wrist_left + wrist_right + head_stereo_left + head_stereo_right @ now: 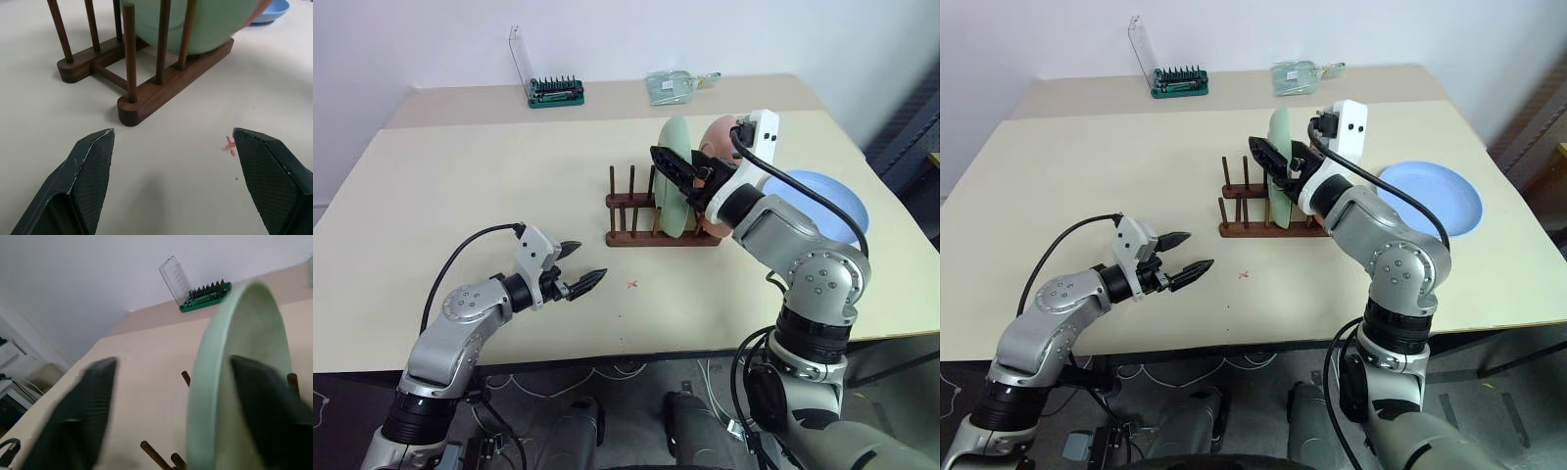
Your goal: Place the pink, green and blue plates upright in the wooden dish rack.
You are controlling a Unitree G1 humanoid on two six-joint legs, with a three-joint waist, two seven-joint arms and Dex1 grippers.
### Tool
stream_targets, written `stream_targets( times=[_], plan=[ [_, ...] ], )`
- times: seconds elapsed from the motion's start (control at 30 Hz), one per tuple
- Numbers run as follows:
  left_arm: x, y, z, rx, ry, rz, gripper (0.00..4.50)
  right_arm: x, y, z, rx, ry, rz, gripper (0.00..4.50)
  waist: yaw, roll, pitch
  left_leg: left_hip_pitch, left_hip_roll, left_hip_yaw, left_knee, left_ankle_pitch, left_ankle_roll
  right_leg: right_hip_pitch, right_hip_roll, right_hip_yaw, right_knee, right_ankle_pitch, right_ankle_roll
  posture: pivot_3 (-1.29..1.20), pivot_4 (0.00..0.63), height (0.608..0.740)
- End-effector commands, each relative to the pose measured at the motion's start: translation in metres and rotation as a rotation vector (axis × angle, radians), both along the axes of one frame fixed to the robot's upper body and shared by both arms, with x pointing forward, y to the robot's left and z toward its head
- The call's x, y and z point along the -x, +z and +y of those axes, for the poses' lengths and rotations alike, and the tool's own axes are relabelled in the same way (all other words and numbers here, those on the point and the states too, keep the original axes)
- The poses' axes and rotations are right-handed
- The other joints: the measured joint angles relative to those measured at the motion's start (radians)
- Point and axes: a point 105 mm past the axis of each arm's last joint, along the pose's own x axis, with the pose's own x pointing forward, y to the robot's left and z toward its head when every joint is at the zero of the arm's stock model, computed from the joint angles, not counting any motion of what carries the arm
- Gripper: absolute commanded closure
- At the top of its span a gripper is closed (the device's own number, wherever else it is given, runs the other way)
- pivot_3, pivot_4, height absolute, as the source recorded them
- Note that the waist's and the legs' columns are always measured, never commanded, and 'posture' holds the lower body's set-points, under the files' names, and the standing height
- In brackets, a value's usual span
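Observation:
The green plate (675, 181) stands upright between the pegs of the wooden dish rack (636, 233). The pink plate (719, 137) stands behind it at the rack's right end, partly hidden by my right arm. My right gripper (677, 168) is open, with one finger on each side of the green plate's upper rim (234, 372). The blue plate (832, 201) lies flat on the table to the right of the rack. My left gripper (579, 272) hovers open and empty low over the table in front of the rack's left end (132, 105).
A green bit holder with a clear lid (555, 91) and a clear packet (674, 85) lie on the far table. A small red cross (632, 284) marks the tabletop in front of the rack. The rack's left slots (622, 201) hold nothing.

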Motion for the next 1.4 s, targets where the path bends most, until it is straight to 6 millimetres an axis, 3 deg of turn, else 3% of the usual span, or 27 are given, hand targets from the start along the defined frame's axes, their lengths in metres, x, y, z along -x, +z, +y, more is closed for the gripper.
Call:
stream_targets(
  times=[0.03,0.3,0.4,0.5,0.57,0.63,0.7,0.77,0.8,0.87,1.0,1.23,1.33,1.4],
  plan=[
    [0.004,0.007,-0.006,-0.008,-0.025,-0.037,0.52,0.005,0.021,0.004,0.063,0.009,-0.112,0.33,0.0,0.0,0.0,0.0,0.0,0.0,0.0,0.0,0.0,0.0,0.0,0.0,0.0,0.0,0.0,0.0,0.15,0.74],
    [0.002,0.003,-0.009,-0.011,-0.044,-0.036,0.52,0.019,0.053,-0.003,0.428,0.033,-0.443,0.33,0.001,0.0,0.0,0.0,0.0,0.001,0.0,0.0,0.001,0.0,0.0,0.0,-0.002,0.0,0.0,0.0,0.15,0.74],
    [0.001,0.001,-0.009,-0.014,-0.048,-0.036,0.52,0.029,0.081,-0.025,0.477,0.008,-0.583,0.33,0.003,0.0,0.0,-0.001,0.0,0.002,0.0,-0.001,0.001,0.0,0.0,0.0,-0.003,0.0,0.0,0.0,0.15,0.74],
    [0.001,-0.001,-0.01,-0.028,-0.059,-0.038,0.52,0.031,0.096,-0.064,0.493,-0.048,-0.61,0.33,0.009,0.0,0.0,-0.001,0.0,0.002,0.0,-0.001,0.001,0.001,0.0,0.0,-0.004,0.0,0.0,0.0,0.15,0.74],
    [0.002,-0.003,-0.011,-0.032,-0.068,-0.035,0.52,0.025,0.086,-0.103,0.57,-0.133,-0.539,0.33,0.013,-0.001,0.0,-0.001,0.0,0.002,0.001,-0.001,0.002,0.002,0.0,0.0,-0.005,0.0,0.0,0.0,0.15,0.74],
    [0.002,-0.004,-0.011,-0.032,-0.074,-0.035,0.52,0.022,0.078,-0.124,0.623,-0.173,-0.496,0.33,0.01,-0.001,0.0,-0.001,0.0,0.002,0.002,-0.002,0.004,0.004,0.0,0.0,-0.006,0.0,0.0,0.0,0.15,0.74],
    [0.0,-0.002,-0.014,-0.013,-0.084,-0.037,0.52,0.016,0.051,-0.157,0.702,-0.225,-0.369,0.33,0.009,-0.001,0.0,-0.001,0.0,0.004,0.002,-0.002,0.004,0.004,-0.001,0.001,-0.006,0.0,0.0,0.0,0.15,0.74],
    [-0.002,-0.001,-0.015,-0.011,-0.092,-0.041,0.52,0.014,0.01,-0.181,0.81,-0.222,-0.211,0.15,0.009,-0.001,0.0,0.0,0.001,0.004,0.002,-0.002,0.004,0.004,-0.001,0.001,-0.006,0.0,0.0,0.0,0.15,0.74],
    [-0.002,-0.001,-0.016,-0.013,-0.096,-0.042,0.52,0.015,-0.014,-0.186,0.892,-0.203,-0.147,0.15,0.009,-0.001,0.0,-0.001,0.001,0.004,0.002,-0.002,0.004,0.004,-0.001,0.001,-0.006,0.0,0.0,0.0,0.15,0.74],
    [-0.002,-0.001,-0.016,-0.012,-0.102,-0.045,0.52,0.017,-0.04,-0.189,0.985,-0.171,-0.092,0.15,0.004,-0.001,0.0,0.0,0.001,0.005,0.002,-0.002,0.004,0.004,-0.001,0.001,-0.006,0.0,0.0,0.0,0.15,0.74],
    [-0.003,0.001,-0.016,0.009,-0.096,-0.044,0.52,0.008,-0.062,-0.194,0.978,-0.188,-0.048,0.15,-0.003,0.005,0.0,0.001,0.002,0.009,0.002,-0.003,0.004,0.002,0.0,0.004,-0.004,0.0,0.0,0.0,0.15,0.74],
    [-0.001,-0.001,-0.017,0.005,-0.097,-0.043,0.52,-0.013,-0.113,-0.232,1.164,-0.262,0.115,0.15,0.01,0.003,0.0,0.0,0.001,0.009,0.003,-0.003,0.004,0.003,-0.001,0.004,-0.005,0.0,0.0,0.0,0.15,0.74],
    [-0.001,-0.001,-0.016,0.001,-0.093,-0.043,0.52,-0.019,-0.12,-0.238,1.152,-0.285,0.135,0.95,0.006,0.003,0.0,0.0,0.001,0.009,0.003,-0.003,0.004,0.003,-0.001,0.005,-0.005,0.0,0.0,0.0,0.15,0.74],
    [-0.001,-0.001,-0.015,-0.002,-0.085,-0.045,0.52,-0.022,-0.123,-0.241,1.172,-0.289,0.132,1.98,0.005,0.003,0.0,0.0,0.001,0.009,0.003,-0.003,0.004,0.003,0.0,0.004,-0.005,0.0,0.0,0.0,0.15,0.74]
  ],
)
